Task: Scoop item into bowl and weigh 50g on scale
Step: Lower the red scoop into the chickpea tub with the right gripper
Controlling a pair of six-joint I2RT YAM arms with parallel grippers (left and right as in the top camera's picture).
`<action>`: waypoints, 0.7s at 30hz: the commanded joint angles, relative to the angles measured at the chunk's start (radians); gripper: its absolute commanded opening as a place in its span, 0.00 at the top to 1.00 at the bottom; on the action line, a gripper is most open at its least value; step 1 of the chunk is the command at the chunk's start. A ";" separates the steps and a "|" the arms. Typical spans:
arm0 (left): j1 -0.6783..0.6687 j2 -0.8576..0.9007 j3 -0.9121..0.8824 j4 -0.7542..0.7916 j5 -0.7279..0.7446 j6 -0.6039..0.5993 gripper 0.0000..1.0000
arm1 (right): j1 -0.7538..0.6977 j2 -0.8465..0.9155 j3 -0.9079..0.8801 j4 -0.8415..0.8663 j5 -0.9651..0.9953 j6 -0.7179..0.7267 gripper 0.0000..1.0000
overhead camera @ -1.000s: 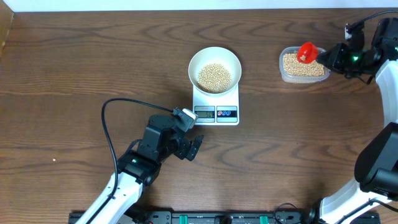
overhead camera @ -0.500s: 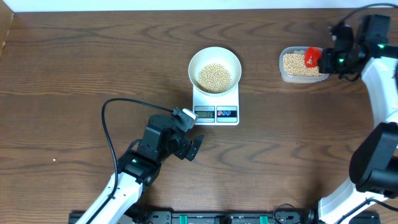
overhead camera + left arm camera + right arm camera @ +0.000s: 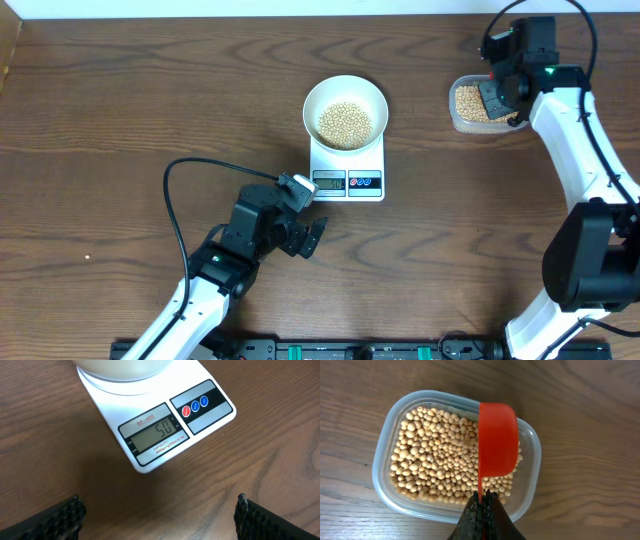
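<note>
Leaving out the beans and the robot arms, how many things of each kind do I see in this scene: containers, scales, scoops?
Containers: 2, the white bowl and the clear tub
Scales: 1, the scale
Scoops: 1, the red scoop
Total: 4

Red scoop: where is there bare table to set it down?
Bare table lies between the scale and the tub, and wide left of the bowl. Crowded in front of the scale, where the left gripper and its cable sit.
</note>
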 commanded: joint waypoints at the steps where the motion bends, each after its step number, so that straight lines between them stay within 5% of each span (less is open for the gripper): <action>1: 0.001 0.006 0.002 0.000 -0.013 -0.013 0.03 | 0.033 -0.032 0.015 -0.001 0.143 -0.047 0.99; 10: 0.001 0.006 0.002 0.000 -0.013 -0.013 0.03 | 0.071 -0.032 0.015 -0.008 0.139 -0.019 0.99; 21: 0.001 0.006 0.002 0.000 -0.013 -0.013 0.03 | -0.058 -0.034 0.015 -0.066 -0.446 0.267 0.99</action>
